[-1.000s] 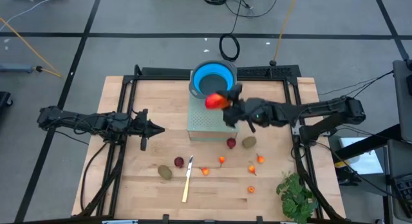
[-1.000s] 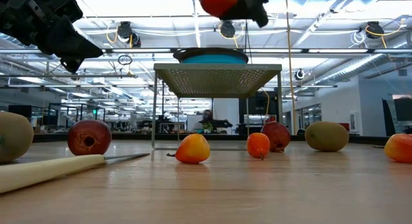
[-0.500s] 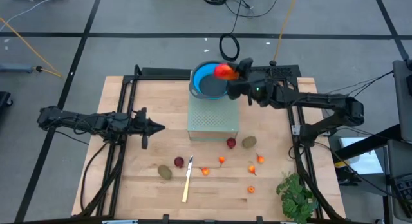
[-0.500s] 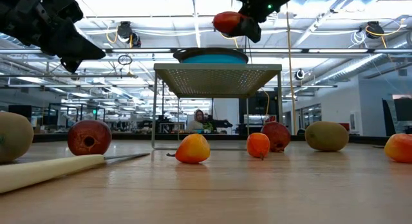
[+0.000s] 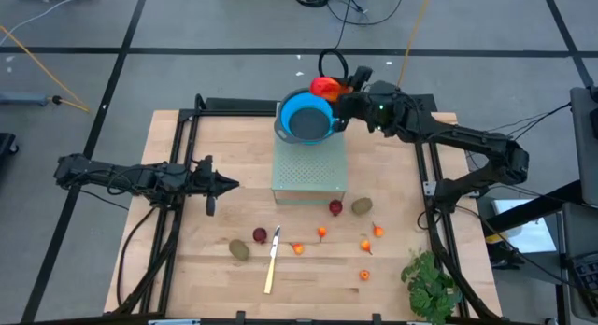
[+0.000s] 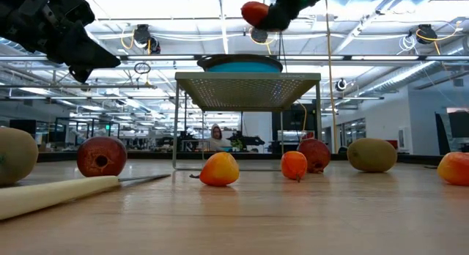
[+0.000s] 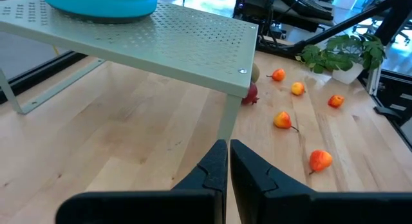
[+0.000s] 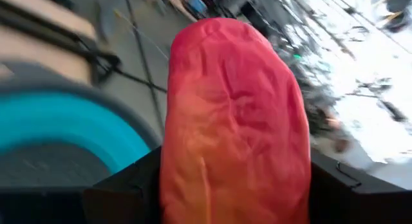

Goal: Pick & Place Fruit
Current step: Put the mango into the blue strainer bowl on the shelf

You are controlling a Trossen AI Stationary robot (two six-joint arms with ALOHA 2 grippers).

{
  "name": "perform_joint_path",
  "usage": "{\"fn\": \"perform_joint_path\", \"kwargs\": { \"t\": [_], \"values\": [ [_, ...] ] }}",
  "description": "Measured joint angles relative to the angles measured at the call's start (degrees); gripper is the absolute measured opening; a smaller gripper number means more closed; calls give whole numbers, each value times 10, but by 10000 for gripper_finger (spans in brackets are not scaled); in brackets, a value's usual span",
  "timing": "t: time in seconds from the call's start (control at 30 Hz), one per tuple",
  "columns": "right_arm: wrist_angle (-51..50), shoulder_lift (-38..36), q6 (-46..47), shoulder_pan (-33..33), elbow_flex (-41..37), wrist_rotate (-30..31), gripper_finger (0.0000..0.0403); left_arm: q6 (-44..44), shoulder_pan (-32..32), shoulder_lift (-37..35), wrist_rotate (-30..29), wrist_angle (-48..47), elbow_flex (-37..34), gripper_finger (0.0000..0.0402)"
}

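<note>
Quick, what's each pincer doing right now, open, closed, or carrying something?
Left pincer: closed, empty, hanging over the table's left side.
Right pincer: closed on the red-orange fruit, beside the blue bowl.

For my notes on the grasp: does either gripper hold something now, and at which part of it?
The right gripper holds the red-orange oblong fruit by its lower sides, a finger on each. The left gripper is shut and holds nothing.

- Bright ceiling strips glare white above the perforated shelf (image 6: 247, 89) in the low view.
- The knife (image 6: 58, 194) nearest that camera is soft.
- The right wrist view is motion-blurred around the held fruit.
</note>
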Motion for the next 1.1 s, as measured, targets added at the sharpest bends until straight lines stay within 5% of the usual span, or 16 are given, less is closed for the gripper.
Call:
{"fn": "perform_joint_path", "kwargs": {
  "t": [0.37, 0.73, 1.1],
  "values": [
    [8, 12, 213, -31, 16, -201, 235, 0, 0, 0, 0, 0, 0, 17],
    [26, 57, 334, -49, 15, -315, 235, -1, 0, 0, 0, 0, 0, 17],
    [69, 120, 363, -61, 15, -323, 235, -2, 0, 0, 0, 0, 0, 17]
  ]
}}
